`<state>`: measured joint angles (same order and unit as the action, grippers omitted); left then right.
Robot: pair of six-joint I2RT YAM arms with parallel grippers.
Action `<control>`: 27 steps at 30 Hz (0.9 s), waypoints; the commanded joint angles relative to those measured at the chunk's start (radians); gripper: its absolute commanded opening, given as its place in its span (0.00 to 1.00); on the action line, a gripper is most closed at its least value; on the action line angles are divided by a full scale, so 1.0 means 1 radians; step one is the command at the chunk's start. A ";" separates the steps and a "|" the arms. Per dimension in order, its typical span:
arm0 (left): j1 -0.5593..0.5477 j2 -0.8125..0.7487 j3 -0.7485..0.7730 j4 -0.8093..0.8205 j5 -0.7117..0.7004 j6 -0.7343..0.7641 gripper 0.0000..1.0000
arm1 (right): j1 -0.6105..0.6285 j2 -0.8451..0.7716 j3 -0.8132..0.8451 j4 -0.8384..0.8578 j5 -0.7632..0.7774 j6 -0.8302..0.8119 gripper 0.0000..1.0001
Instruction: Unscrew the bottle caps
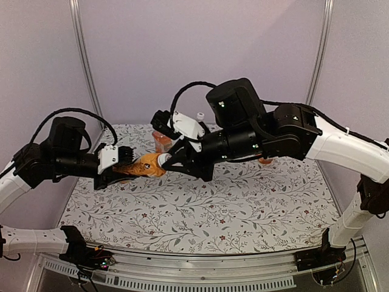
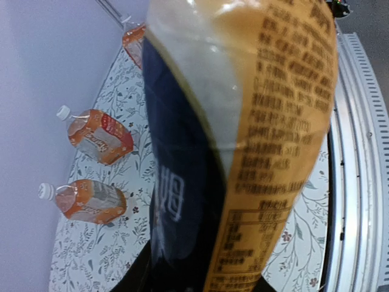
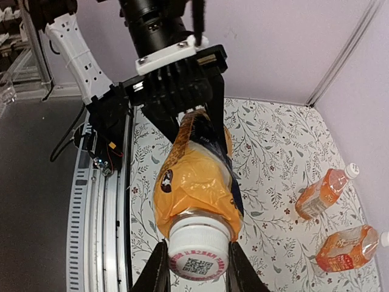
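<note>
My left gripper [image 1: 124, 163] is shut on the black-and-orange labelled bottle [image 1: 144, 165] and holds it on its side above the mat. This bottle fills the left wrist view [image 2: 243, 121], with the left gripper [image 2: 200, 274] round its lower end. In the right wrist view its white cap [image 3: 197, 246] points at the camera, and my right gripper [image 3: 197, 267] has one finger against each side of it. The right gripper [image 1: 168, 159] meets the cap [image 1: 162, 159] in the top view. Three orange bottles [image 3: 322, 193] [image 3: 349, 248] with white caps stand on the mat.
A flowered mat [image 1: 200, 207] covers the table. Behind the grippers stand an orange bottle [image 1: 161, 141] and a white cap [image 1: 199, 115]. In the left wrist view two capped bottles [image 2: 100, 137] [image 2: 88, 202] stand by the wall, a third [image 2: 135, 42] farther off. A metal rail [image 1: 200, 277] runs along the near edge.
</note>
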<state>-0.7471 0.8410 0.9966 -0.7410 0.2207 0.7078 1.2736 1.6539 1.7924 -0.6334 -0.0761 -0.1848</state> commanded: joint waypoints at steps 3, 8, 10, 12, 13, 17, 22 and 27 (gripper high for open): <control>-0.013 0.015 0.043 -0.103 0.381 -0.313 0.03 | 0.082 -0.031 0.022 -0.223 0.054 -0.530 0.00; -0.012 0.007 0.024 -0.080 0.393 -0.344 0.02 | 0.082 -0.029 0.045 -0.245 0.071 -0.593 0.00; -0.012 0.006 0.022 -0.062 0.360 -0.342 0.01 | 0.082 -0.028 0.045 -0.239 0.071 -0.590 0.00; -0.012 0.004 0.022 -0.044 0.325 -0.338 0.01 | 0.082 -0.029 0.038 -0.229 0.071 -0.578 0.03; -0.012 0.003 0.022 -0.040 0.316 -0.333 0.01 | 0.082 -0.032 0.029 -0.219 0.071 -0.572 0.15; -0.012 -0.002 0.019 -0.039 0.293 -0.326 0.01 | 0.082 -0.046 0.012 -0.146 0.176 -0.478 0.84; -0.012 -0.016 -0.015 0.034 0.140 -0.299 0.02 | 0.053 -0.092 -0.011 -0.037 0.202 -0.238 0.99; -0.014 -0.015 -0.068 0.240 -0.211 -0.169 0.10 | -0.070 -0.072 0.017 0.037 0.130 0.348 0.97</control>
<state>-0.7589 0.8249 0.9749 -0.6975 0.3126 0.4389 1.2938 1.5948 1.7866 -0.6865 0.0814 -0.3687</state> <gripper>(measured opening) 0.311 0.988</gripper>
